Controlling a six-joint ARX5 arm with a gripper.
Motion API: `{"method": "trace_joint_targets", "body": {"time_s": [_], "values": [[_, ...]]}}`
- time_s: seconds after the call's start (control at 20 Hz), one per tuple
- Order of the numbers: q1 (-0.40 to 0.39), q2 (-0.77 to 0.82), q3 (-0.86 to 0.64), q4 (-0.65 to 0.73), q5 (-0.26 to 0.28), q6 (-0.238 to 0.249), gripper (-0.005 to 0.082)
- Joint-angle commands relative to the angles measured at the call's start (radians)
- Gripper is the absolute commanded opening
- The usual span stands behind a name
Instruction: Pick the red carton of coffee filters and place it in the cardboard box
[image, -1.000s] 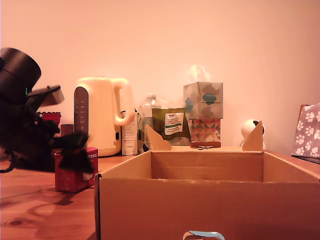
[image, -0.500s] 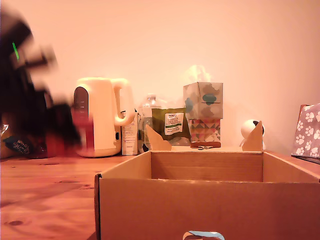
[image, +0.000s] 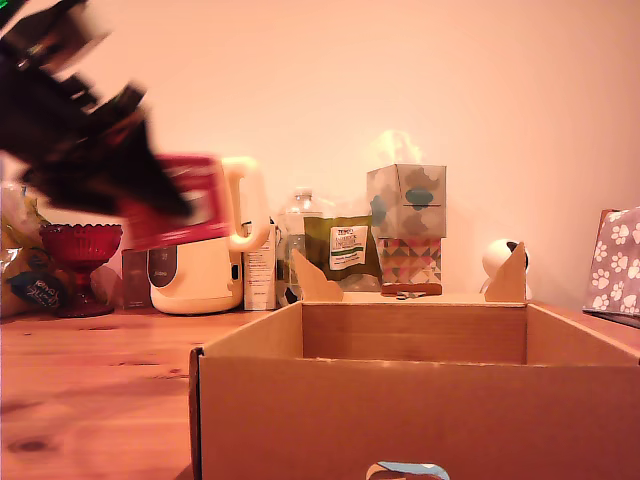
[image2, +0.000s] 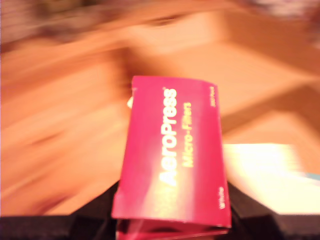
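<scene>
Above the table, end effector (image: 165, 200) clamped on red carton (image: 185, 200), airborne

A: What's showing colour here?
B: The carton (image: 185, 200) is showing red with white lettering; the black gripper (image: 150, 185) is blurring beside it.
A: And the rest?
B: The box (image: 420, 400) is looking plain brown, the kettle (image: 205, 270) cream, the goblet (image: 80, 250) red, the tissue box (image: 408, 225) wearing coloured triangles.

Home kitchen, kettle (image: 205, 265) (tissue box (image: 407, 225))
</scene>
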Motion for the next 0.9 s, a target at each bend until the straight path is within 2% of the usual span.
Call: {"method": "trace_joint_targets", "body": {"time_s": [0.0, 0.25, 0.4, 0.5, 0.7, 0.85], "values": [[-0.047, 0.013, -0.004, 0.055, 0.016, 0.004, 0.0196], [-0.208, 0.057, -0.003, 0.249, 0.013, 0.003, 0.0196], [-0.276, 0.117, 0.003, 0.341, -0.015, 0.003, 0.0196], [-0.304, 0.174, 0.026, 0.351, -0.037, 0.005, 0.0196], [-0.33, 0.291, 0.116, 0.343, -0.041, 0.005, 0.0196], [-0.341, 0.378, 0.225, 0.212, -0.041, 0.005, 0.0196]]}}
